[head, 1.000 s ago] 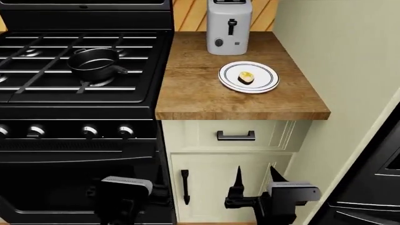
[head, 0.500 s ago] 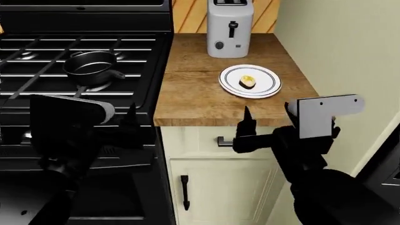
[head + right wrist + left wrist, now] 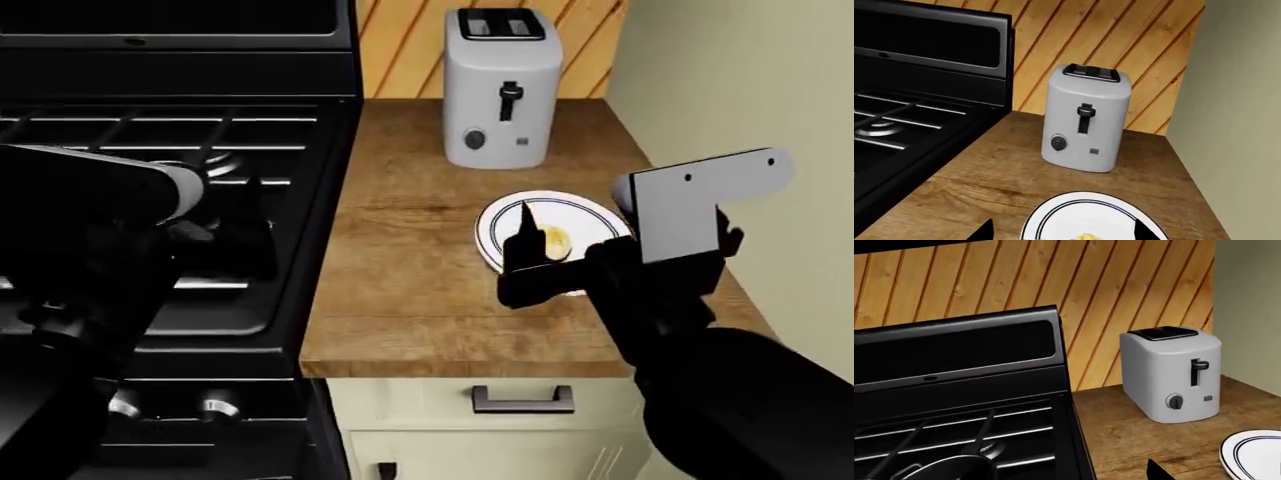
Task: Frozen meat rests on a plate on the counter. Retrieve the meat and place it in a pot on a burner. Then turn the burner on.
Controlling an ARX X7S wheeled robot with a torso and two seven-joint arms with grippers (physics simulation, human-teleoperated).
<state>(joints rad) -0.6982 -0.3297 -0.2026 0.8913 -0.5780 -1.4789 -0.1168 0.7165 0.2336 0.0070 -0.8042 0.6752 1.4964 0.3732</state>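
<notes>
The frozen meat is a small yellowish chunk lying on the white ringed plate on the wood counter. My right gripper hovers just above the plate's near side, open, with its fingertips wide apart and the meat between and ahead of them, untouched. The left gripper hangs over the range's grates, open and holding nothing; only one fingertip shows in its wrist view. The black pot sits on the grates just below it and is mostly hidden by the left arm in the head view.
A grey toaster stands at the back of the counter behind the plate. A pale wall bounds the counter on the right. The range's knobs line its front, and a drawer handle sits below the counter edge.
Both arms have risen from below the counter: the right gripper now hangs over the plate, the left over the range. The head view has moved closer and higher.
</notes>
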